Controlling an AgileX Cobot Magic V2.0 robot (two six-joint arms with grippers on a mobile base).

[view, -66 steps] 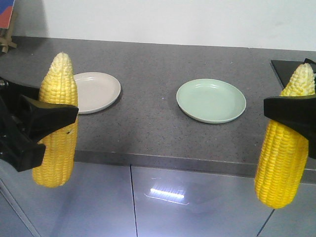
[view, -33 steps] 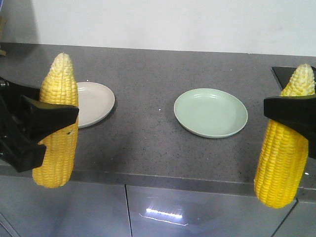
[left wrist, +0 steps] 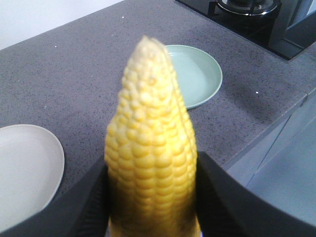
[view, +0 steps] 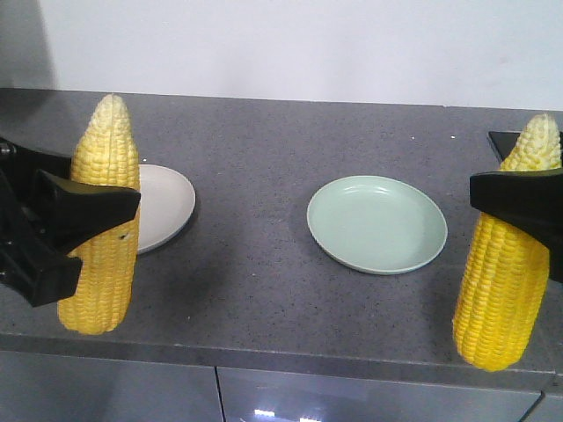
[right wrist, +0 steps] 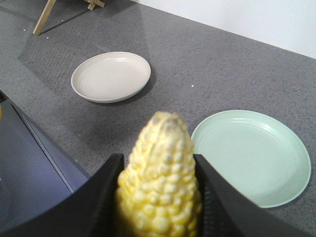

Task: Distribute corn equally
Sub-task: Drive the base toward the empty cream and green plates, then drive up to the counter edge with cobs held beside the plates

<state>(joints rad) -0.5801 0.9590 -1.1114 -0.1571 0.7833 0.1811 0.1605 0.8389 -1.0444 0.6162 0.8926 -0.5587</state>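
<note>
Front view: L side, left gripper (view: 95,211) holds the left cob (view: 104,176) upright, pale tip up, blunt end down in front of the countertop (view: 255,264) edge. One black finger (view: 84,204) crosses the cob's front at mid-height, so the fingers are clamped on it. R side, right gripper (view: 521,200) does the same w/ the right cob (view: 503,281): upright, tip up, a black finger across its upper part, clamped. Both cobs are in the air, neither on a plate. Beige plate (view: 167,204) lies on the counter behind the left cob, partly hidden by it. Green plate (view: 376,224) sits to the R of centre, well apart from the beige one. Corner of a black hob (view: 501,141) shows at far R, behind the right cob's tip. White wall (view: 290,44) at the back, grey cabinet fronts (view: 352,400) below the counter edge.

Left wrist view: left cob fills the centre, tip pointing up and away, a bit blurred. Black fingers (left wrist: 81,207) press both flanks. Beige plate at lower L, cut by the frame. Green plate behind the tip, partly hidden. Hob at top R w/ a burner.

Right wrist view: right cob rises from the bottom edge, fingers (right wrist: 103,197) tight on each side. Green plate just R of the tip, beige plate farther back on the L. Wooden legs (right wrist: 44,17) at top L.
</note>
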